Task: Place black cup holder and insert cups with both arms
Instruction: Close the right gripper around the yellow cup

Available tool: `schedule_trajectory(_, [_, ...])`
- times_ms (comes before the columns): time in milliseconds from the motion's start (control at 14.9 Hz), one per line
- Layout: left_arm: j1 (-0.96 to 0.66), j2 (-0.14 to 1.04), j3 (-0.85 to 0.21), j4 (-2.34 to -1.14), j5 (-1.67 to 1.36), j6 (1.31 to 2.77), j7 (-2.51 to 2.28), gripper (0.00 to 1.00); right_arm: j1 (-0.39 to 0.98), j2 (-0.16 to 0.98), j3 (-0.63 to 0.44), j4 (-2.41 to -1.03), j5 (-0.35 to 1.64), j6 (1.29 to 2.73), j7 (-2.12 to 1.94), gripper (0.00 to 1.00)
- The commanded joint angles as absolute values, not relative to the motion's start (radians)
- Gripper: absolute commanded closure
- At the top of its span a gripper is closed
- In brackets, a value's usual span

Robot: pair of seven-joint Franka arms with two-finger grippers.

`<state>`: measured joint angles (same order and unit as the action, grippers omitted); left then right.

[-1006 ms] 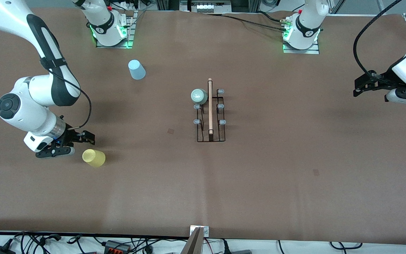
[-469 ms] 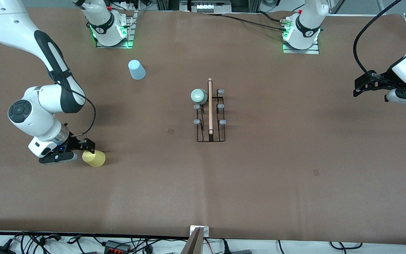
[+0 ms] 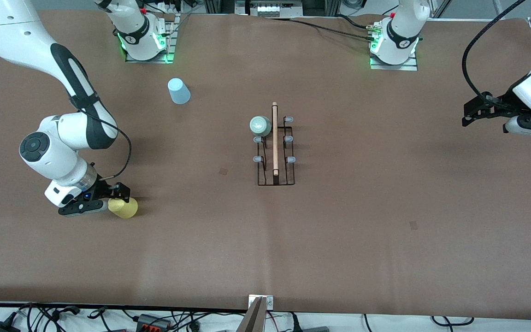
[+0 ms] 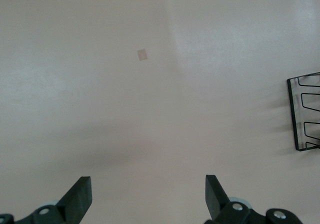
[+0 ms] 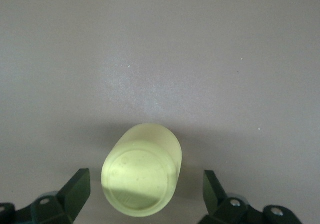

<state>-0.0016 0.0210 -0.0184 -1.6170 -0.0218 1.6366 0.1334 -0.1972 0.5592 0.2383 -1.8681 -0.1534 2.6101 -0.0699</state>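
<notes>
The black cup holder (image 3: pixel 275 152) stands mid-table with its wooden rod handle on top; a corner of it shows in the left wrist view (image 4: pixel 305 113). A pale grey-green cup (image 3: pixel 260 125) sits upside down on one of its pegs at the end farther from the front camera. The yellow cup (image 3: pixel 123 208) stands upside down toward the right arm's end of the table. My right gripper (image 3: pixel 117 194) is open, low at the cup's base end; the cup's base (image 5: pixel 141 170) lies between its fingers. The light blue cup (image 3: pixel 179 91) stands upside down near the right arm's base. My left gripper (image 3: pixel 473 112) is open and empty, waiting above its end of the table.
The brown table cover (image 3: pixel 362 221) has a small darker mark (image 3: pixel 223 171) beside the holder and another (image 3: pixel 413 225) nearer the front camera. Cables and plugs lie along the front edge (image 3: pixel 145 318).
My right gripper has come down and moved toward the yellow cup until its open fingers stand on either side of the cup's base. The left arm has not moved.
</notes>
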Motion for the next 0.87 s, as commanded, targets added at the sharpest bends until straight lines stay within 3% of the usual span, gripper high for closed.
schedule_trajectory(0, [0.0, 0.029, -0.018, -1.591, -0.015, 1.615, 0.155, 0.0, -0.19, 0.584, 0.233, -1.833, -0.156, 2.623, -0.072, 0.0])
schedule_trajectory(804, [0.0, 0.029, -0.018, -1.591, -0.014, 1.615, 0.155, 0.0, -0.176, 0.621, 0.233, -1.825, -0.15, 2.645, -0.071, 0.0])
